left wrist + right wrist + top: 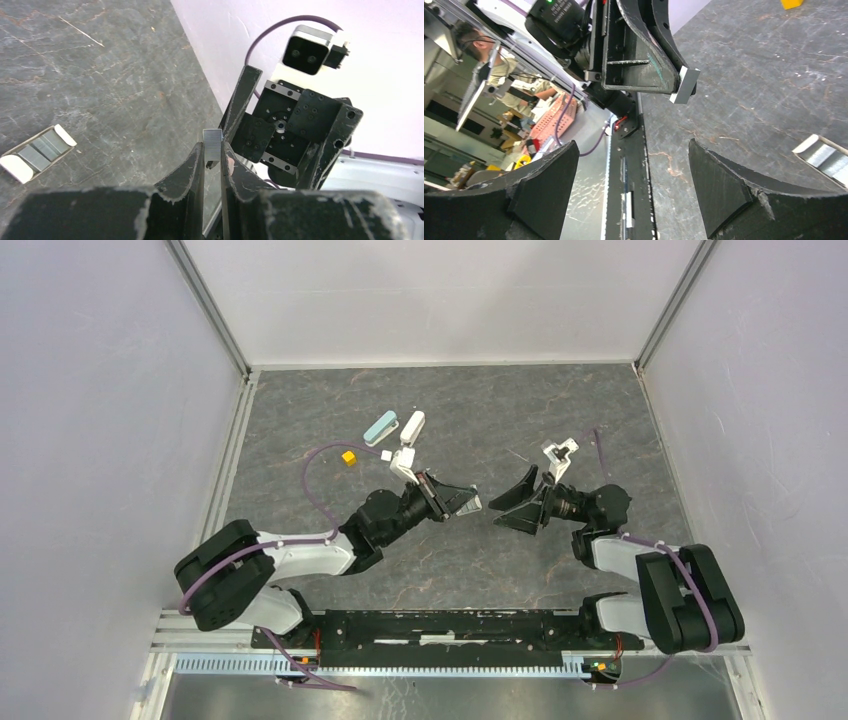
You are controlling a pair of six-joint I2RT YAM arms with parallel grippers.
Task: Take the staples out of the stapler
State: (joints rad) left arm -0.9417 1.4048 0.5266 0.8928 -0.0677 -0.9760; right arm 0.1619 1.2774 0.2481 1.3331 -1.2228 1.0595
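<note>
The open box of staples, white ends with grey strips inside, lies flat on the table at the lower left of the left wrist view. It also shows at the right edge of the right wrist view (pixel 824 156). I can make out part of it in the top view, by the tip of my left gripper. My left gripper (pixel 212 152) is shut on a short grey strip of staples (pixel 212 141), held above the table. The strip also shows in the right wrist view (pixel 685 85). My right gripper (pixel 633 147) is open and empty, facing the left gripper (pixel 476 504) tip to tip with a small gap.
A teal stapler (pixel 381 427) and a longer white stapler (pixel 412 425) lie at the back middle. A small yellow cube (pixel 349 457) lies beside them. A thin sliver (pixel 80 31) lies on the table. Walls enclose the table on three sides.
</note>
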